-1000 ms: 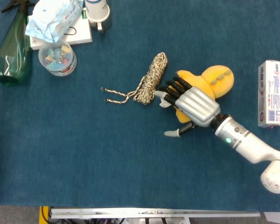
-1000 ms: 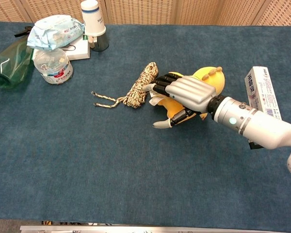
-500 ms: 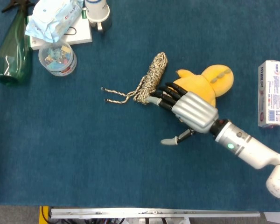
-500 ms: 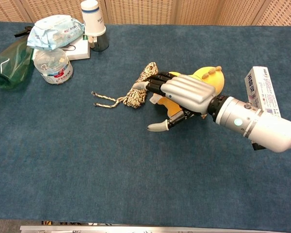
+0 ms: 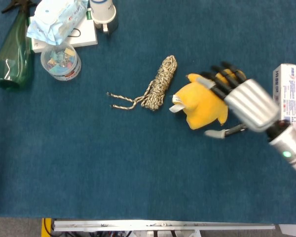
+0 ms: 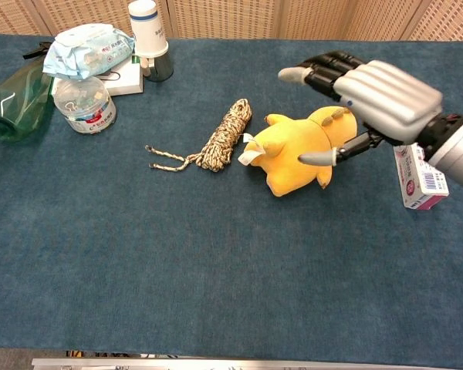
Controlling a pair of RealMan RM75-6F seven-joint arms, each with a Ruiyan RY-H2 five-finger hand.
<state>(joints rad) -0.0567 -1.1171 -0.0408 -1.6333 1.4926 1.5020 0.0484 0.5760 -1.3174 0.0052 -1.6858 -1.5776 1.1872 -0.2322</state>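
The metallic silver right hand [image 6: 386, 96], its black fingers [image 6: 324, 68] spread apart and holding nothing, hovers over a soft yellow plush toy [image 6: 297, 150] lying on the blue carpeted worktop [image 6: 216, 270], just beside a coiled bundle of braided rope [image 6: 224, 139].

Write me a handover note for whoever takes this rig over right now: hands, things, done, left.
Right hand: open, raised over the yellow plush toy, holding nothing.
Left hand: only a fingertip in view.
Toy lies on the blue cloth table, beside the coiled beige rope bundle; whether they touch is unclear. White toothpaste box sits beyond the hand.
Done: nothing lifted.
Left: probably withdrawing the right hand from the toy.
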